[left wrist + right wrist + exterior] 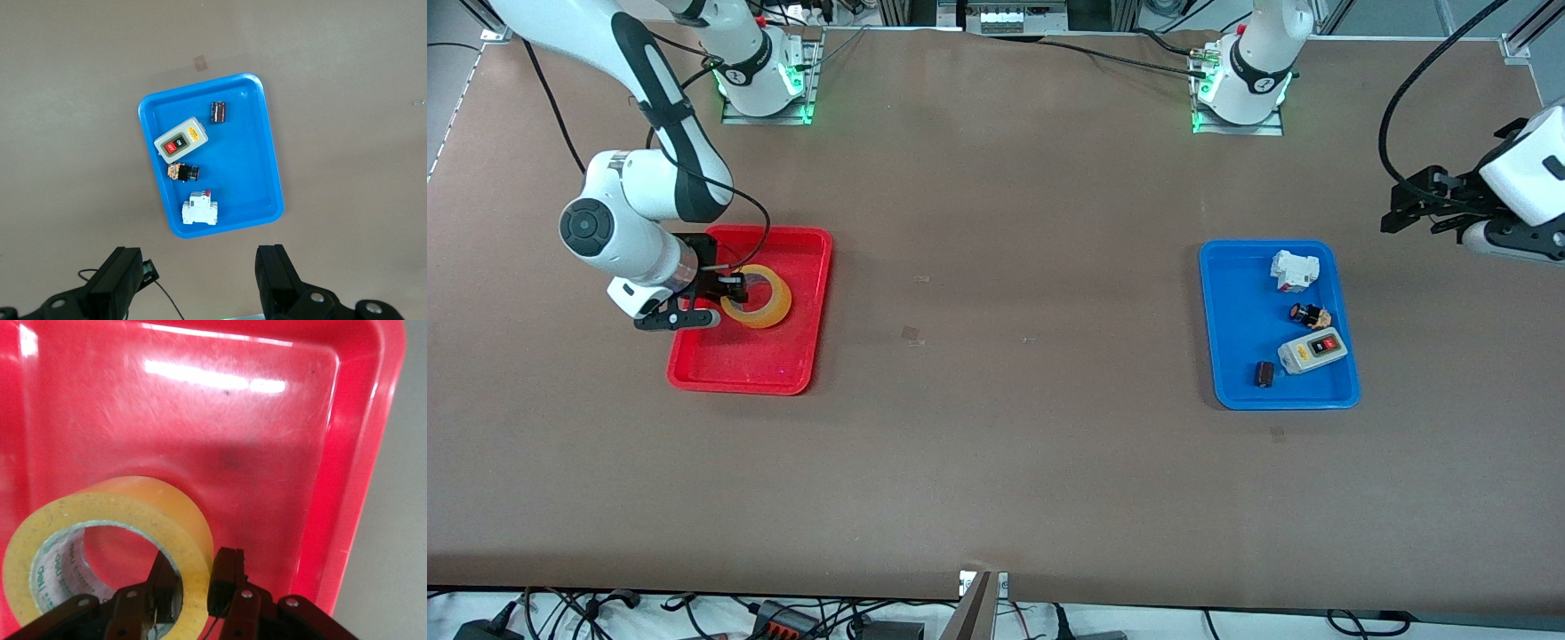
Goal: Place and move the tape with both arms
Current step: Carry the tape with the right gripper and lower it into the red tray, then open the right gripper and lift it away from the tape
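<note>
Right gripper point(734, 286) is down in the red plastic tray point(800, 356) at the right arm's end of the table, fingers pinched tight on the wall of the translucent yellowish tape roll point(763, 307), one finger inside the hollow core, one outside. Right wrist view confirms it: black fingers point(227, 577) clamp the roll's point(133, 527) rim, tray's point(360, 487) glossy red floor showing around it. Whether the roll sits on the tray floor or just off it, can't tell.

Left gripper point(1405, 209) hangs high over bare brown table, past the blue tray's edge twd the left arm's end, jaws spread wide, nothing between them. That arm is moving. Its wrist cam looks down on the blue plastic tray point(263, 140) w/ four small items: a white box w/ red and black buttons point(180, 141), a small dark cylinder point(219, 111), a small black-and-orange part point(184, 172), a white breaker-like block point(200, 209). In the front view the block point(1294, 270) is farthest from the camera, the dark cylinder point(1264, 373) nearest.
</note>
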{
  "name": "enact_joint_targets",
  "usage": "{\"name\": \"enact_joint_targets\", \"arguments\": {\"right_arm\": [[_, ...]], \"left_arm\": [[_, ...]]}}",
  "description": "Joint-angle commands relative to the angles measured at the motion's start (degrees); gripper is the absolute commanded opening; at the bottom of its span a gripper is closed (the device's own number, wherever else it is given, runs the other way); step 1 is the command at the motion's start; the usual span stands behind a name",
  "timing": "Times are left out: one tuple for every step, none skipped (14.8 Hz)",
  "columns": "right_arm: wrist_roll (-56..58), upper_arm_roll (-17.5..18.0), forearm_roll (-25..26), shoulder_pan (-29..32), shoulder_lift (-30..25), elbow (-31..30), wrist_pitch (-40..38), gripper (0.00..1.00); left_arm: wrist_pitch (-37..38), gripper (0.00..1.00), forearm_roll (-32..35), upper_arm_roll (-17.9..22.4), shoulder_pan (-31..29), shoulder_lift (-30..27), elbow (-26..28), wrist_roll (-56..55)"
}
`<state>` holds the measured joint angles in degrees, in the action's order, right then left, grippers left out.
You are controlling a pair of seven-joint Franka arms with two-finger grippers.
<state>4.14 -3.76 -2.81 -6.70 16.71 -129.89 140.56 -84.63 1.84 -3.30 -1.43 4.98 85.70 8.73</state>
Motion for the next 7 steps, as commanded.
{"name": "enact_joint_targets", "arguments": {"right_arm": [[3.15,0.86,-0.01,2.13,-0.46,-0.97,1.65,0.16],[3.15,0.86,-0.01,2.13,-0.37,-0.97,1.65,0.27],[3.07,0.77,-0.09,2.04,-0.02,-0.89,1.65,0.52],[2.72,0.86,-0.35,2.22,0.16,-0.71,1.65,0.81],[2.19,0.77,-0.36,2.13,0.07,-0.36,1.56,0.91],[2.10,0.77,-0.44,2.13,-0.19,0.25,1.39,0.97],[2.10,0.77,-0.36,2.13,-0.54,1.21,1.12,0.97]], "left_arm": [[-3.68,1.00,0.98,-0.40,0.03,0.90,0.52,0.58],[-3.96,1.00,0.97,-0.48,0.29,0.99,0.53,-0.46],[-3.87,1.00,0.97,-0.75,0.38,0.99,0.70,-1.17],[-3.87,1.00,0.89,-1.36,0.38,0.82,0.70,-1.18],[-3.87,1.00,0.80,-1.36,0.38,0.73,0.61,-1.18],[-3.78,1.00,0.80,-1.71,0.47,0.64,0.61,-1.18],[-3.78,1.00,0.28,-2.06,0.38,0.64,0.61,-1.18]]}}
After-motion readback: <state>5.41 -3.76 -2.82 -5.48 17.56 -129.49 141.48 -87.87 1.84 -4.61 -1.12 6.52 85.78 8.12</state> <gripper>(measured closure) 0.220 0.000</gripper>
